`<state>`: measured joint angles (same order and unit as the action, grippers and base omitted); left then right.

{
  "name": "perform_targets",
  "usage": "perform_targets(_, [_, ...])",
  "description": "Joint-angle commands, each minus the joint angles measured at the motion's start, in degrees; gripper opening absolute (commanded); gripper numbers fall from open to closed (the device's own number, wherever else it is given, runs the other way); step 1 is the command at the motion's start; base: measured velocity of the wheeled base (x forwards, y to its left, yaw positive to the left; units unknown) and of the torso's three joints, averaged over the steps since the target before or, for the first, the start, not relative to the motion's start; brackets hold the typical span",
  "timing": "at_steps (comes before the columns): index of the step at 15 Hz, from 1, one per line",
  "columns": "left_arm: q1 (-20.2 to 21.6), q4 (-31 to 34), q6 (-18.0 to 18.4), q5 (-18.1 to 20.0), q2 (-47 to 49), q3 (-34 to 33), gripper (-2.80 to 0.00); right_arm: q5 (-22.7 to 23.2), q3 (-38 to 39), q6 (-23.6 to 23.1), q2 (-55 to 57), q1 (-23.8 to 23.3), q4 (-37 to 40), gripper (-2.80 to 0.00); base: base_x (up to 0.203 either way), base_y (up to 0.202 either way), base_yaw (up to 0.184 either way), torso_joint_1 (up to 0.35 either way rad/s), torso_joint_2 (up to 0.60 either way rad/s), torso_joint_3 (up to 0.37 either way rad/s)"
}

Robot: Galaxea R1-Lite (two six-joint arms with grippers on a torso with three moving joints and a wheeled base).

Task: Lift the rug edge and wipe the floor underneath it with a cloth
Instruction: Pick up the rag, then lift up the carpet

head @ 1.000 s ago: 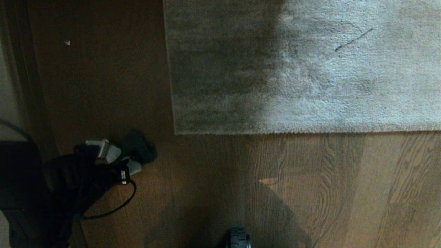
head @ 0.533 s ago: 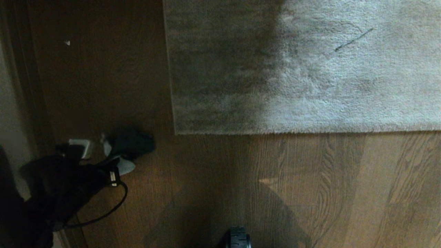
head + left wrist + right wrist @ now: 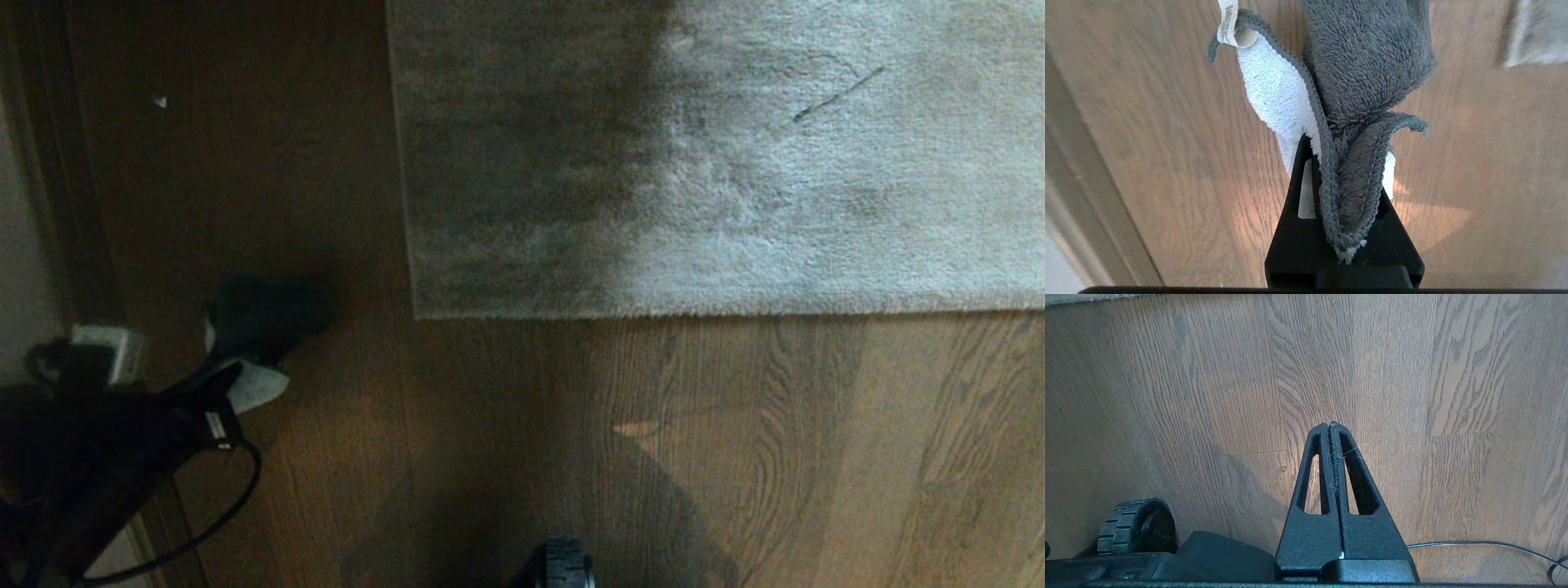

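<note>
The grey-beige rug lies flat at the top of the head view, its near rug edge running straight across the brown plank floor. At the lower left, my left gripper hangs above the floor, left of the rug's corner, shut on the cloth. In the left wrist view the cloth is dark grey fleece with a white side and hangs bunched from the left gripper. The right gripper is shut and empty over bare floor, outside the head view.
A dark baseboard and pale wall run along the left side. My base wheel shows at the bottom middle, and again as the wheel in the right wrist view. A thin cable lies on the floor.
My left arm has drawn back to the left, carrying the cloth left and slightly farther away. The rug and the right gripper have not moved.
</note>
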<state>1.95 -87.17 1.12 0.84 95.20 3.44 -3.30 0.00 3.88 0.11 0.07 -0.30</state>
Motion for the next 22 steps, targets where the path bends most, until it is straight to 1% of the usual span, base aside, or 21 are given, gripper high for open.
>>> perform_targets(1, [0.1, -2.8, -0.1, -0.1, -6.9, -2.9, -2.8, 0.0, 0.0, 0.0, 0.0, 0.0, 0.0, -2.8, 0.0, 0.0, 0.0, 0.0, 0.0, 0.0])
perform_targets(5, [0.1, -2.1, -0.2, -0.1, -14.0, -3.4, -2.8, 0.0, 0.0, 0.0, 0.0, 0.0, 0.0, -2.8, 0.0, 0.0, 0.0, 0.0, 0.0, 0.0])
perform_targets(7, [0.1, 0.4, -0.2, -0.1, -18.2, -3.4, -2.8, 0.0, 0.0, 0.1, 0.0, 0.0, 0.0, -2.8, 0.0, 0.0, 0.0, 0.0, 0.0, 0.0])
perform_targets(9, [0.2, 4.5, -0.2, -0.2, -23.4, -3.4, -2.8, 0.0, 0.0, 0.1, 0.0, 0.0, 0.0, -2.8, 0.0, 0.0, 0.0, 0.0, 0.0, 0.0])
perform_targets(11, [0.2, 11.1, -0.2, -0.2, -29.7, -3.4, -2.8, 0.0, 0.0, 0.0, 0.0, 0.0, 0.0, -2.8, 0.0, 0.0, 0.0, 0.0, 0.0, 0.0])
perform_targets(15, [0.2, 28.6, -0.3, -0.1, -43.7, -3.4, -2.8, 0.0, 0.0, 0.0, 0.0, 0.0, 0.0, -2.8, 0.0, 0.0, 0.0, 0.0, 0.0, 0.0])
perform_targets(18, [0.2, 40.0, -0.3, -0.1, -52.4, -3.4, -2.8, 0.0, 0.0, 0.1, 0.0, 0.0, 0.0, -2.8, 0.0, 0.0, 0.0, 0.0, 0.0, 0.0])
perform_targets(22, [0.1, 52.2, -0.4, -0.2, -61.3, -3.4, -2.8, 0.0, 0.0, 0.1, 0.0, 0.0, 0.0, -2.8, 0.0, 0.0, 0.0, 0.0, 0.0, 0.0])
